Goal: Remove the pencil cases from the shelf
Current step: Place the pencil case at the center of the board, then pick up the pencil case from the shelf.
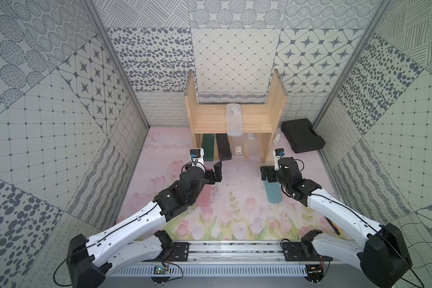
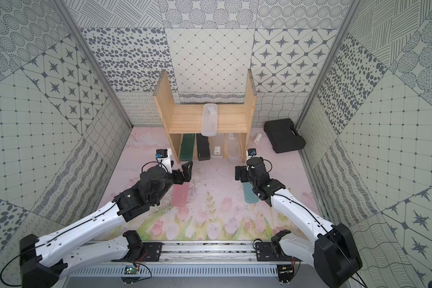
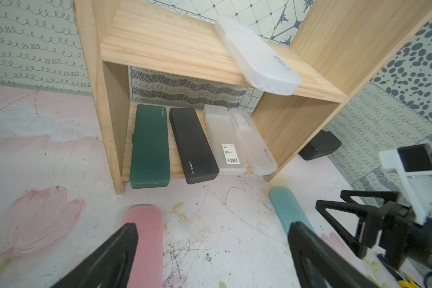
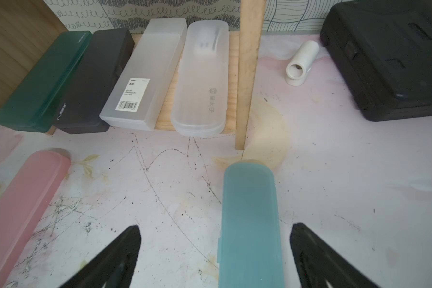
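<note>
The pink case (image 3: 145,239) and the blue case (image 4: 250,224) lie flat on the table (image 1: 235,199), off the shelf (image 3: 160,49) and in front of it, well apart from each other with their long sides pointing toward it. Both are translucent plastic with rounded ends.

On the shelf's lower tier four more lie side by side: a dark green case (image 3: 149,147), a black case (image 3: 192,144), a labelled frosted case (image 3: 225,144) with a barcode sticker, and a round-ended frosted case (image 3: 255,147). An upper frosted case (image 3: 257,57) rests on the top board, its near end overhanging the edge. The shelf is pale grained pine with tall side panels.

The left arm (image 1: 135,219) and right arm (image 1: 339,212) reach forward from the near rail, wrists low and aimed at the shelf. The left gripper (image 3: 213,227) is spread wide and empty. In its wrist view the pink case passes behind one finger. The right gripper (image 4: 216,228) is also spread wide, holding nothing. The blue case lies on the table between its fingers, clear of both.

The table is a scuffed floral mat. Beyond the shelf's right panel lie a white tube (image 1: 276,138) and a black tool case (image 1: 302,136).
</note>
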